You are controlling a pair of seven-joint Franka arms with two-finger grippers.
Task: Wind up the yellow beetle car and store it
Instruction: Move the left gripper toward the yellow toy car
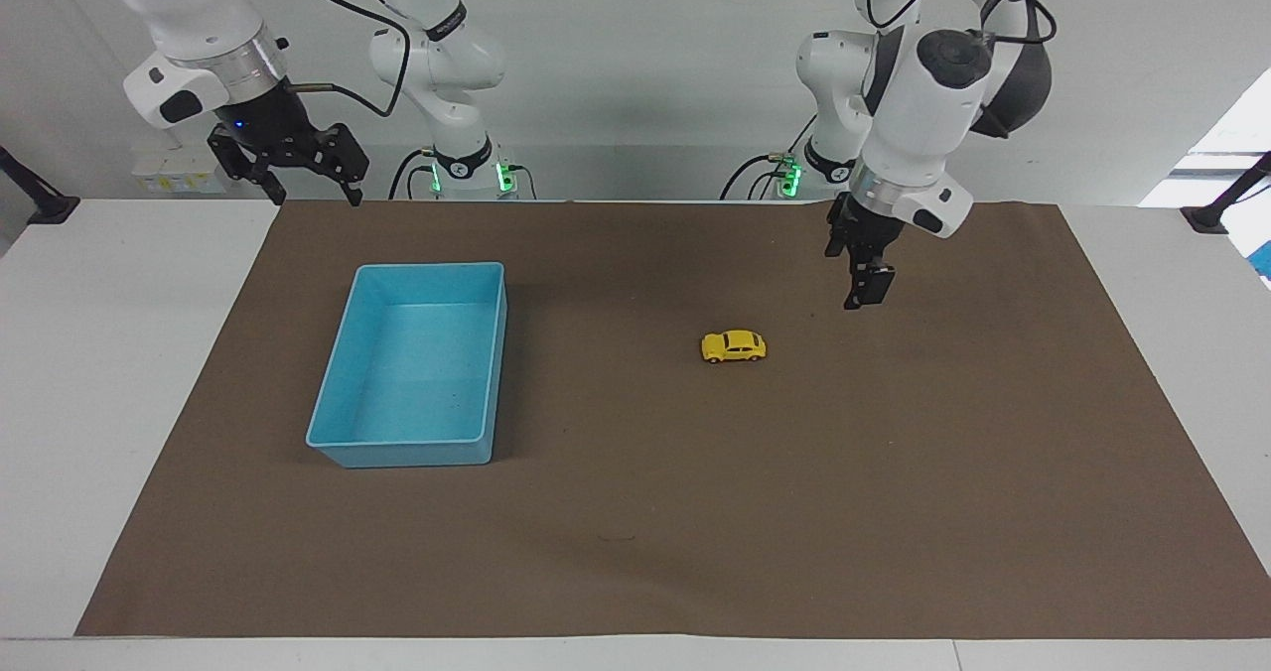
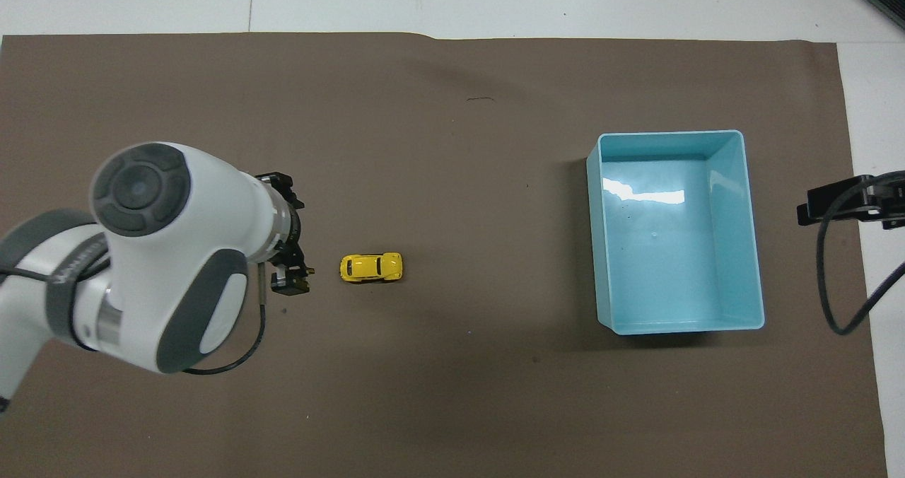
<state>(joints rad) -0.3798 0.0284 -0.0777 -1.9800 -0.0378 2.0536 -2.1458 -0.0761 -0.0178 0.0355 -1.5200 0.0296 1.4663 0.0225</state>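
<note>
Brown mat [image 1: 894, 472] bears the yellow beetle car [image 1: 734, 346]; beside it hangs the left hand [image 1: 866, 294], spread, empty.

Left arm reaches out over the mat, wrist bent down, left gripper [image 1: 862, 292] pointing downward in the air with fingers apart, empty. Right arm waits; right gripper [image 1: 310, 190] hangs open, empty, above the mat's right side.

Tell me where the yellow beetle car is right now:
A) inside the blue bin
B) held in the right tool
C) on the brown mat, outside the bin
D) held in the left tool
C: the yellow beetle car sits on the brown mat, apart from the blue bin; the left tool hangs in the air close to the car, open and empty.
</note>
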